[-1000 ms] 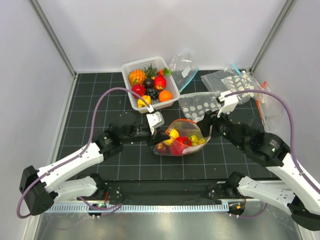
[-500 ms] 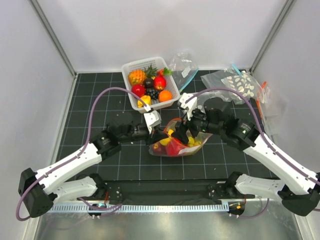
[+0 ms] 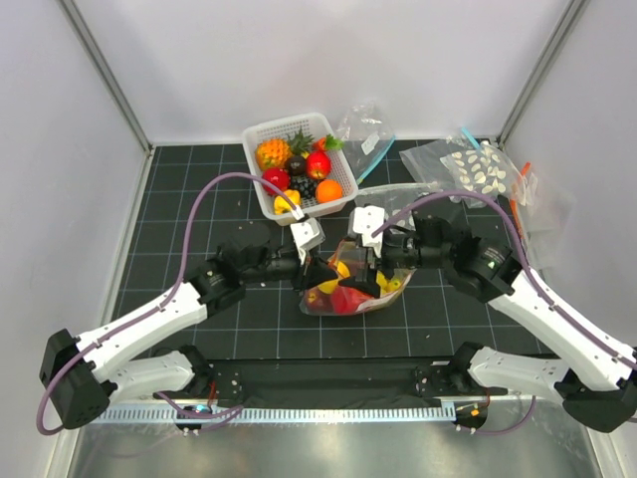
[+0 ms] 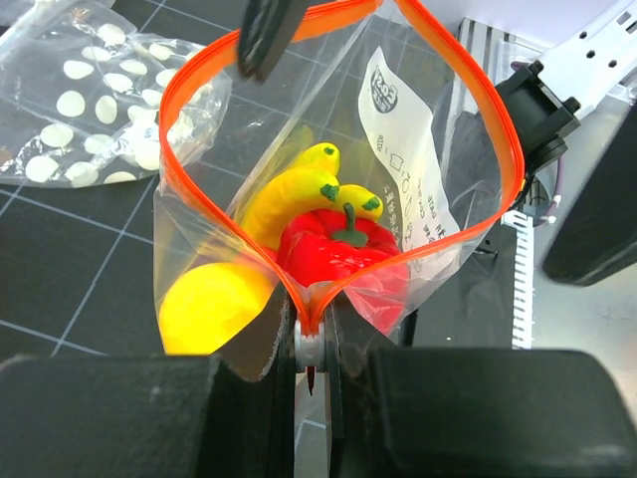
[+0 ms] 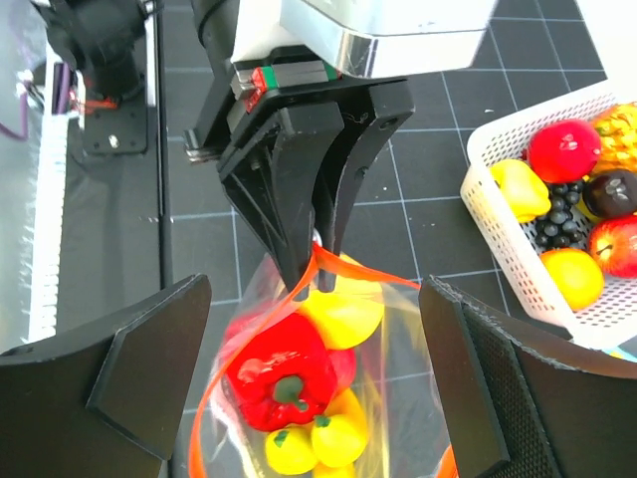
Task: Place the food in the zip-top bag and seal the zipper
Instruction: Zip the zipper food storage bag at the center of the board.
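**Toy food sits in open zip-top bag, pinched at one corner**

The clear zip-top bag (image 3: 343, 297) stands at the middle of the black gridded surface (image 3: 179, 199), between the two arms and just in front of a white basket (image 3: 299, 119). Its mouth gapes in a wide loop, and the orange-red zipper (image 4: 510, 139) is unsealed along its whole visible length.

The left end effector (image 4: 314, 344) is clamped narrowly on the near end of the zipper, where the two sides of the strip meet, and holds that corner up.

The right end effector (image 3: 368, 264) hovers over the mouth from the far side, its jaws spread wide with nothing gripped between them. In the left wrist view, one of its dark fingers (image 4: 267, 35) stands at the far rim of the zipper; whether it touches the strip cannot be told.

Inside the bag lie a yellow banana bunch (image 4: 294, 189), a red pepper (image 4: 333, 254) with a green stem and a round yellow fruit (image 4: 209, 304). The pepper rests against the bananas. The bag's white label (image 4: 408, 149) shows on the right wall.

More toy fruit (image 3: 317, 164) remains in the basket. Clear bags dotted with white discs (image 3: 478, 169) lie toward the back right of the surface, one of them close to the open bag. Another clear bag with a blue strip (image 3: 366, 134) lies beside the basket.
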Available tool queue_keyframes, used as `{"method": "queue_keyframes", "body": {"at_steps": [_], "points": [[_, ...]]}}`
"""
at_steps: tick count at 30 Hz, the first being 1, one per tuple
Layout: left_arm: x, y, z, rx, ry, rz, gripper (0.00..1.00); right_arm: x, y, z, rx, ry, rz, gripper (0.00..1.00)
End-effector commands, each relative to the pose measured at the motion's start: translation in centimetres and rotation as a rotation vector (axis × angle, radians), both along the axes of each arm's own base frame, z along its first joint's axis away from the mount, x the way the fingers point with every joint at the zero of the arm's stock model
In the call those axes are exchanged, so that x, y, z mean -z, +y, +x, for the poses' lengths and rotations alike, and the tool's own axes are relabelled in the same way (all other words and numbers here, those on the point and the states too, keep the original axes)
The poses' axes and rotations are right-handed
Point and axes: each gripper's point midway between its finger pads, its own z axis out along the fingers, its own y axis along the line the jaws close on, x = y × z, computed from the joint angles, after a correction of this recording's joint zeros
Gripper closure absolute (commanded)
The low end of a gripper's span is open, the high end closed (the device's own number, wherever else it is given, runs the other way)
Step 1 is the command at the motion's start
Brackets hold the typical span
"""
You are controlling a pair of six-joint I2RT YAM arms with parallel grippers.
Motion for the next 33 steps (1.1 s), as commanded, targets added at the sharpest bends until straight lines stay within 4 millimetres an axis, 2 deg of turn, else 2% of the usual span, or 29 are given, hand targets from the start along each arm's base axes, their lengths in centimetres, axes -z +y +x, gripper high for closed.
{"method": "queue_keyframes", "body": {"at_steps": [1, 18, 23, 26, 30, 33], "points": [[-0.8, 0.3, -0.3, -0.007, 0.013, -0.026, 1.00, -0.3, 0.5, 0.2, -0.060, -0.059, -0.032, 0.07], [0.4, 2.2, -0.9, -0.058, 0.014, -0.005, 0.99, 2.2, 4.4, 0.0, -0.232, -0.096, -0.076, 0.08], [0.6, 2.3, -1.2, -0.050, 0.021, -0.008, 0.99, 3.8, 5.3, 0.6, -0.230, -0.099, -0.119, 0.11], [0.7, 2.7, -1.3, -0.062, 0.014, -0.016, 0.96, 4.2, 5.4, 1.1, -0.208, -0.106, -0.120, 0.18], [0.4, 3.3, -1.3, -0.089, -0.002, -0.034, 0.94, 4.6, 5.1, 1.4, -0.187, -0.097, -0.139, 0.36], [0.2, 3.5, -1.3, -0.103, -0.011, -0.045, 0.94, 5.2, 4.8, 1.7, -0.169, -0.098, -0.168, 0.42]]}}
